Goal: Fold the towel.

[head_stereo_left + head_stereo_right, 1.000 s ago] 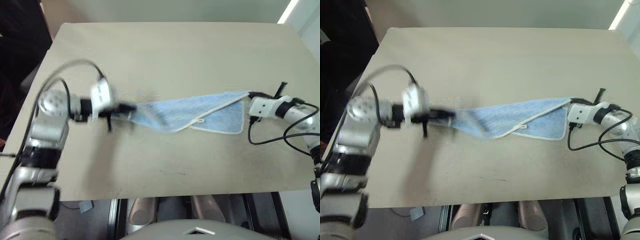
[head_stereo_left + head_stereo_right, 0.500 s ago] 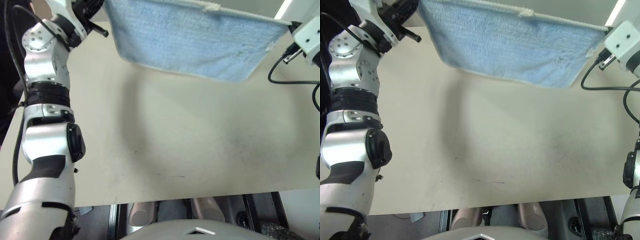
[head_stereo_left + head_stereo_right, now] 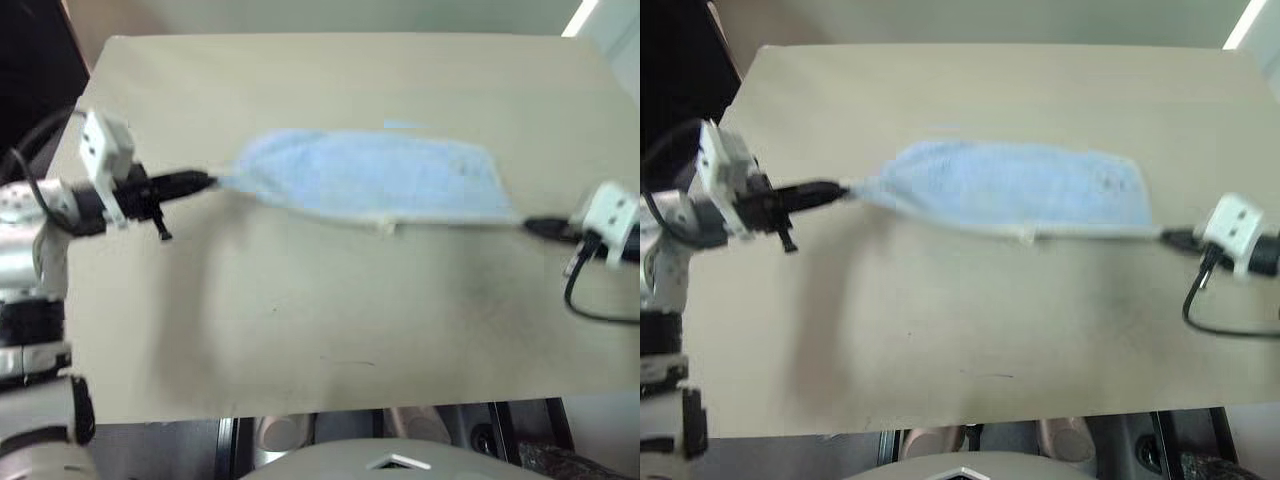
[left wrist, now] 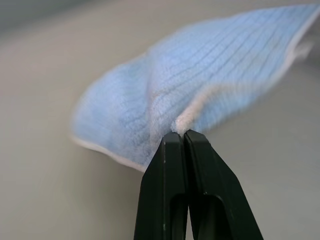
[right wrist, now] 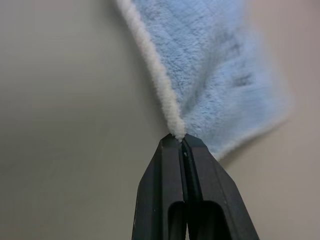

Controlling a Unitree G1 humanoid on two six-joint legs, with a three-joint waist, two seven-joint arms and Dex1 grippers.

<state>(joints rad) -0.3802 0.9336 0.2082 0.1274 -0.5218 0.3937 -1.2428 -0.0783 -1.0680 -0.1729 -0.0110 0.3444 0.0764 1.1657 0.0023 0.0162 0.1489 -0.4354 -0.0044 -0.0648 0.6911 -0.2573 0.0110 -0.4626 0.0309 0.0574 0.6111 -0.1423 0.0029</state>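
The light blue towel (image 3: 375, 180) is stretched across the middle of the beige table (image 3: 330, 320), with its whitish border along the near edge and a small white loop tag (image 3: 386, 228) at mid-edge. My left gripper (image 3: 207, 181) is shut on the towel's left corner (image 4: 176, 124). At the right, my right gripper (image 3: 528, 223) is shut on the towel's right corner (image 5: 175, 131). The cloth sags between the two grippers, low over the table.
The table's near edge (image 3: 330, 405) runs across the bottom of the head views. A black cable (image 3: 590, 300) loops from my right wrist. Bare tabletop lies in front of and behind the towel.
The towel was pulled up off the table and held high and spread half a second ago. Now both grippers have come down and back, and the towel hangs low over the table, stretched wide.
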